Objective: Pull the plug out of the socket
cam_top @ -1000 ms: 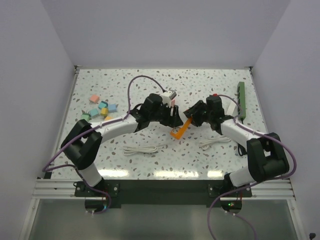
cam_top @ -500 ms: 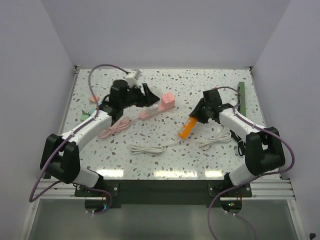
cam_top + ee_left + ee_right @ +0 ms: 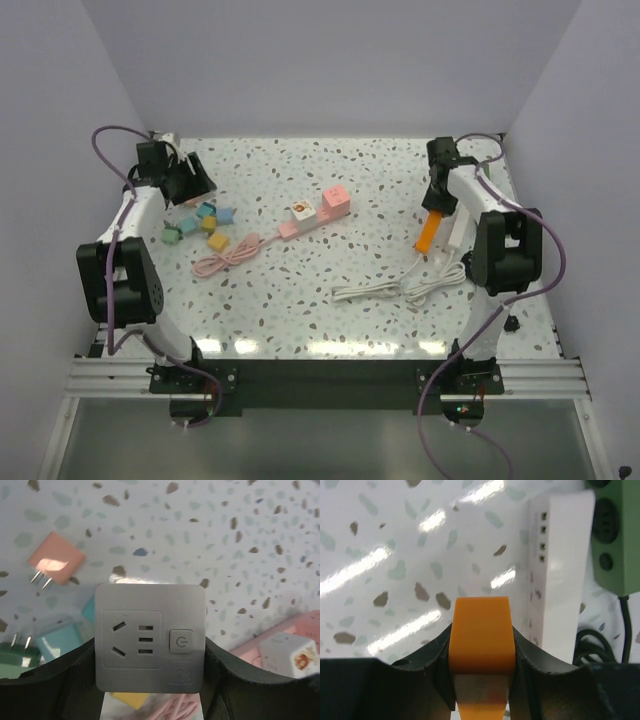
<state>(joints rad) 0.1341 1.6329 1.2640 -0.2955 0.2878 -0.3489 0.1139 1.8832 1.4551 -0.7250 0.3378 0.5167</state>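
Starting at the left, we find the left pincer [image 3: 187,183] in the far left corner of the counter [image 3: 300,262]. It is clamped on the grey adapter plug [image 3: 150,645], with a finger [image 3: 70,680] against each side of it (the face with the pin holes and a power button looks at the wrist camera). The left wall and the counter's far edge are both near this pincer, so its free room lies to its right. Just on its near side lie the coloured plug cubes [image 3: 207,222], and past them a coiled pink cord [image 3: 225,253]. Well to its right, between the two pincers, lies the pink strip [image 3: 322,208] with a white cube [image 3: 300,210] seated on it.

The right pincer [image 3: 481,672] is closed on the orange socket bar [image 3: 428,232], which juts out beyond its tips. We cannot tell whether the bar's end touches the counter. Plug and socket are well apart. Just right of this pincer lies a white strip [image 3: 560,580], then a green strip [image 3: 615,530], and the right wall is near. A white cable [image 3: 395,288] lies on its near side, and open counter lies to its left.
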